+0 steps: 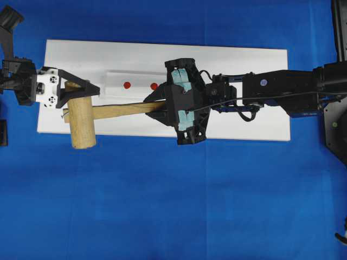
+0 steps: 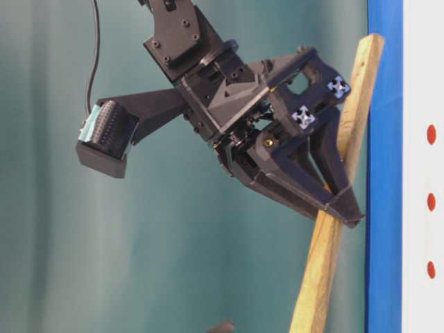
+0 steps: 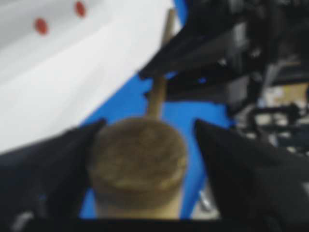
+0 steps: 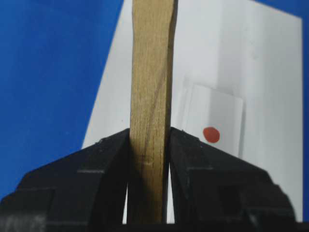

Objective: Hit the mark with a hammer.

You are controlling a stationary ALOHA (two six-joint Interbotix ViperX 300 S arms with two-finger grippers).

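Observation:
The hammer [image 1: 82, 122] is held in the air above the white board's front edge, its head at the left. My right gripper [image 1: 157, 104] is shut on the flat handle [image 4: 149, 72], with both fingers pressed on its sides. My left gripper [image 1: 81, 96] stands open around the head's far end [image 3: 137, 164]; blue cloth shows between the head and one finger. The mark [image 1: 154, 86] is the red dot just left of my right gripper, on the white block [image 1: 116, 85]. It is also the middle dot [image 2: 431, 202] in the table-level view. The third dot is hidden under my right gripper overhead.
The white board [image 1: 244, 70] rests on the blue cloth [image 1: 162, 206]. My right arm [image 1: 282, 89] stretches over the board's right half. Black equipment [image 1: 335, 124] stands at the right edge and another black part [image 1: 2, 132] at the left edge.

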